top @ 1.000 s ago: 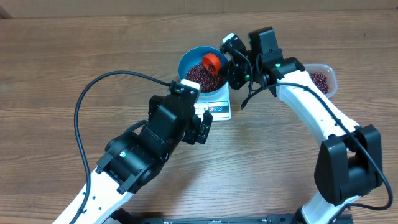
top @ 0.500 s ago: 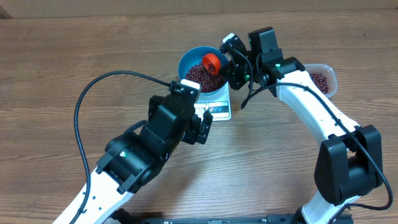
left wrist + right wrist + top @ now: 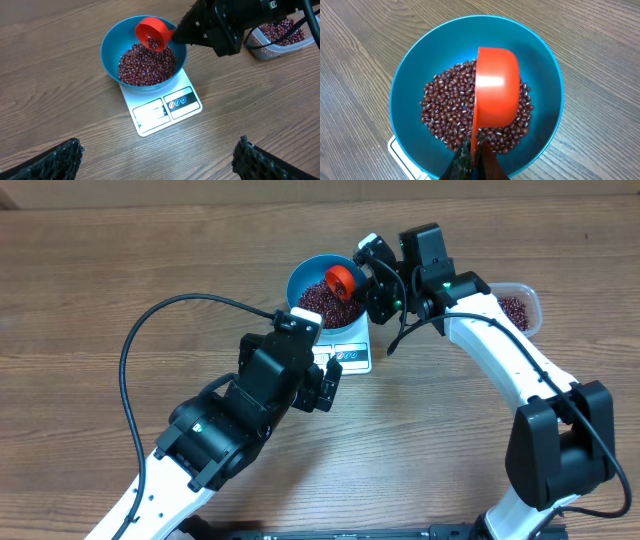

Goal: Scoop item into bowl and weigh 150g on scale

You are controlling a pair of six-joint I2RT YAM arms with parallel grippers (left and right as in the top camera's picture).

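Note:
The blue bowl (image 3: 303,275) (image 3: 111,46) (image 3: 405,85) stands on the white scale (image 3: 352,356) (image 3: 165,107) and holds a heap of dark red beans (image 3: 145,65) (image 3: 445,110). My right gripper (image 3: 474,159) (image 3: 372,273) is shut on the handle of an orange scoop (image 3: 495,92) (image 3: 342,279) (image 3: 152,32), tipped on its side over the bowl with a few beans left inside. My left gripper (image 3: 157,157) (image 3: 328,385) stands open over bare wood just in front of the scale, holding nothing.
A clear plastic tub (image 3: 520,305) (image 3: 280,35) with more beans sits right of the scale, partly behind the right arm. A black cable (image 3: 150,330) loops over the table on the left. The scale's display and blue-marked buttons (image 3: 177,101) face the left gripper.

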